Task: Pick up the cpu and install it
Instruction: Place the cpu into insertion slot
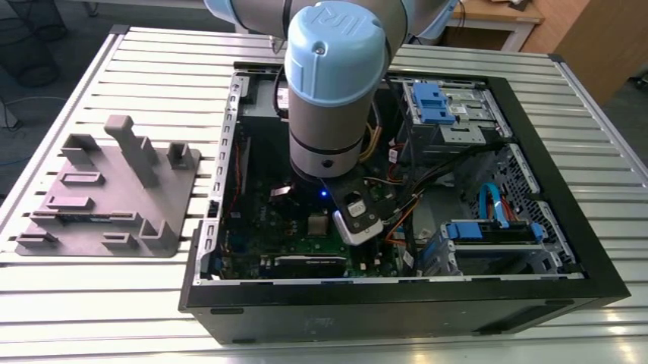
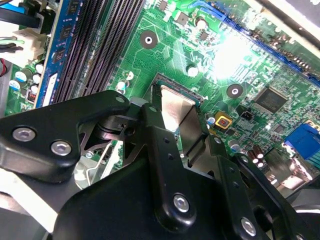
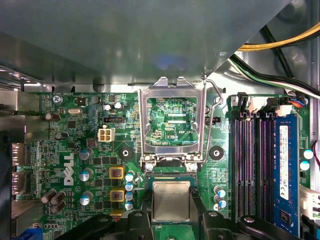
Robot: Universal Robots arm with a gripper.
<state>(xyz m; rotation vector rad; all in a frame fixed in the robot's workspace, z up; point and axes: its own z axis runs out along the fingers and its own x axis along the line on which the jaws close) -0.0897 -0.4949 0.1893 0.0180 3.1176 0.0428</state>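
The cpu (image 3: 171, 199) is pinched between the claw's (image 3: 171, 212) fingers (image 3: 145, 202), snug on two opposite edges, right over the socket. The flipped-open socket frame (image 3: 172, 125) sits just beyond the claw. Memory slots (image 3: 250, 165) run alongside, with some board between.

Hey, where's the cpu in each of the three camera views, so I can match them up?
Exterior view: the cpu is the small pale square under the end of the arm.
Second wrist view: the shiny plate between the jaws.
First wrist view: the grey square between the jaws, beside the open socket frame.
Shared landmark: the green motherboard.
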